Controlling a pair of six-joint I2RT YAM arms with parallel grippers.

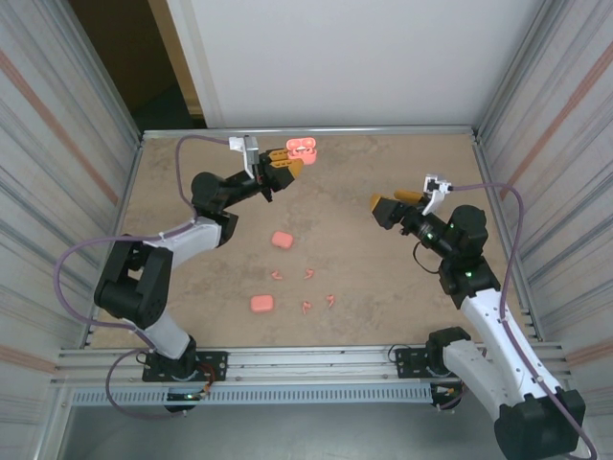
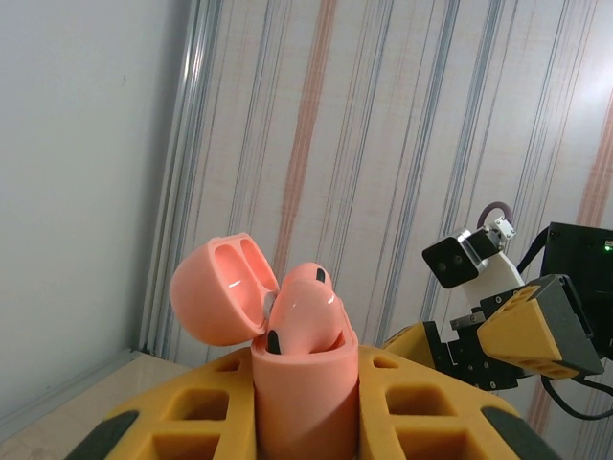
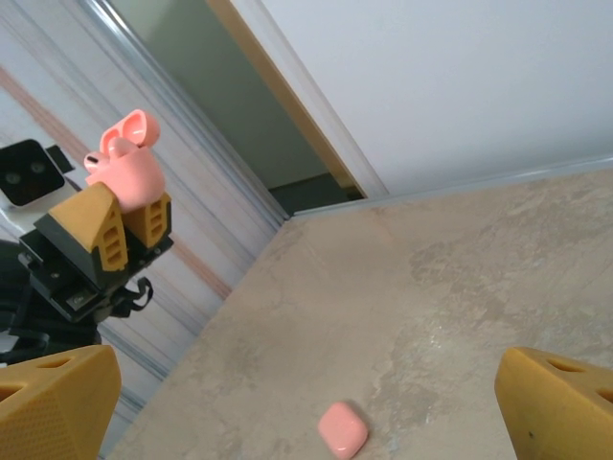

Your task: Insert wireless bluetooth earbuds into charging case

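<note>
Inside the open charging case [image 2: 305, 383], a salmon-pink earbud [image 2: 308, 299] is seen seated, its rounded top standing above the rim, while the hinged lid [image 2: 222, 287] is tipped back. The case is clamped upright between the yellow fingers [image 2: 421, 412] of the left gripper [image 1: 287, 165], which is closed firmly on it and held raised over the far part of the surface [image 1: 383, 287]. Four loose earbuds [image 1: 309, 273] are scattered on the surface nearer the arm bases, apart from one another. Two closed cases [image 1: 281, 240] are lying flat beside them, one just beyond the scatter and the other [image 1: 261, 304] at its near left. Well apart, at the right, the right gripper [image 1: 386, 205] is held above the surface with its jaws spread wide and nothing between them, turned toward the held case.
</note>
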